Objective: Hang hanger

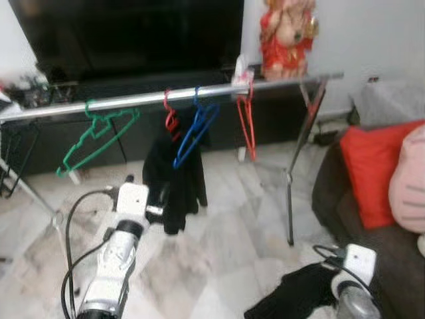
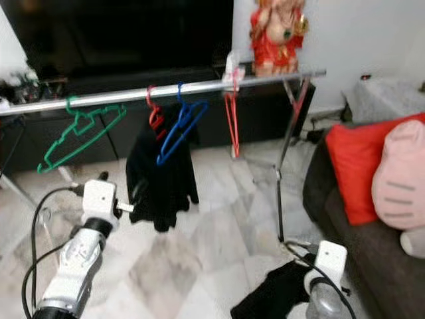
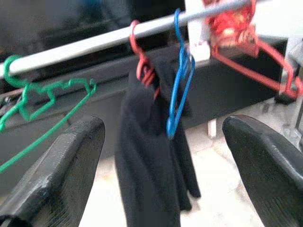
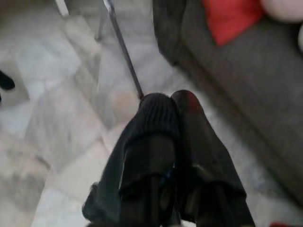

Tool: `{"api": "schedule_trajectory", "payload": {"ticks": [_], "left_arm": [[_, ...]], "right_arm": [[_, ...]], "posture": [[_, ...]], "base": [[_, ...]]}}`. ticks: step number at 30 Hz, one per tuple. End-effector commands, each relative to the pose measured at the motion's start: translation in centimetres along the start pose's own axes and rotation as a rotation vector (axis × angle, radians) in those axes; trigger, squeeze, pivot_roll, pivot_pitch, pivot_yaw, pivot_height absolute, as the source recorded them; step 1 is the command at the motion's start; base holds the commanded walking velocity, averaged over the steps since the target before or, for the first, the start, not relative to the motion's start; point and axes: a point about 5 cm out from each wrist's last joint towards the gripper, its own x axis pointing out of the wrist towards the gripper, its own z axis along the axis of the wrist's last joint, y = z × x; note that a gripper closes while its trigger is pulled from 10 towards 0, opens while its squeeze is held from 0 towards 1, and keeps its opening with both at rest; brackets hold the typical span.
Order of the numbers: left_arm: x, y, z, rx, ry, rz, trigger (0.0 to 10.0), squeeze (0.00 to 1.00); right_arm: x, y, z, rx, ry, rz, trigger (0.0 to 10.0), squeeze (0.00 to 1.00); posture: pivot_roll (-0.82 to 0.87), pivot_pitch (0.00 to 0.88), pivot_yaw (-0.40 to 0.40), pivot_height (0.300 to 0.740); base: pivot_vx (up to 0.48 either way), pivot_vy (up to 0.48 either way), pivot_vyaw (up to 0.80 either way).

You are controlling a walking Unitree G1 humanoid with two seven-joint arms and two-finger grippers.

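A silver drying rail (image 1: 133, 100) runs across the room from 9 o'clock toward 2 o'clock, in front of a dark TV cabinet (image 1: 126, 40). Four hangers hook over it: a green hanger (image 1: 93, 143) at 10 o'clock, tilted; a red hanger (image 1: 171, 119) near 12 o'clock carrying a black garment (image 1: 174, 183); a blue hanger (image 1: 194, 136) just beside it, touching the garment's shoulder; and a second red hanger (image 1: 247, 123) toward 1 o'clock, bare.

The left gripper (image 3: 163, 156) is raised at 7 o'clock, pointing at the black garment, its jaws spread wide apart with nothing between them; one finger (image 3: 61, 165) shows on each side of the cloth in the left wrist view.

The right gripper (image 4: 173, 189) sits low at 5 o'clock, its jaws clamped together on black cloth (image 1: 292, 296) that drapes over the fingers and hangs above the marble floor (image 1: 219, 239).

A dark sofa (image 1: 372, 246) with a red cushion (image 1: 372, 173) stands at 3 o'clock.
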Motion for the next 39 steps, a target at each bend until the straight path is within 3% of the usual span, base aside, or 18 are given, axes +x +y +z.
{"api": "schedule_trajectory", "payload": {"ticks": [1, 6, 13, 21, 33, 39], "left_arm": [[-0.1, 0.8, 0.0, 0.011, 0.017, 0.018, 10.0, 0.0], [-0.2, 0.8, 0.1, 0.014, 0.02, 0.015, 10.0, 0.0], [-0.2, 0.5, 0.1, 0.012, 0.032, 0.004, 10.0, 0.0], [-0.2, 0.3, 0.3, 0.014, 0.036, -0.008, 10.0, 0.0], [-0.3, 0.0, -0.1, 0.016, 0.064, -0.025, 10.0, 0.0], [-0.7, -0.3, -0.5, 0.01, 0.073, -0.037, 10.0, 0.0]], "right_arm": [[0.0, 1.5, 0.2, 0.026, -0.019, 0.032, 10.0, 0.0], [0.0, 1.9, 0.4, 0.028, -0.034, 0.04, 10.0, 0.0], [0.1, 1.6, 2.5, -0.016, -0.187, 0.05, 10.0, 0.0], [-0.9, 2.4, 1.9, -0.032, -0.262, 0.101, 10.0, 0.0], [-0.8, 2.9, 2.0, -0.048, -0.26, 0.121, 10.0, 0.0], [-0.8, 3.0, 1.9, -0.055, -0.25, 0.127, 10.0, 0.0]], "posture": [[-0.07, 0.0, -0.005, 0.74], [-0.07, 0.0, -0.007, 0.74], [-0.08, 0.0, -0.007, 0.74], [-0.07, 0.0, -0.006, 0.74], [-0.08, 0.0, -0.005, 0.74], [-0.07, 0.0, -0.009, 0.74]], "base": [[0.337, 0.0, 0.0], [0.338, 0.0, 0.0], [0.338, 0.0, 0.0], [0.34, 0.0, 0.0], [0.34, 0.0, 0.0], [0.0, 0.0, 0.0]]}}
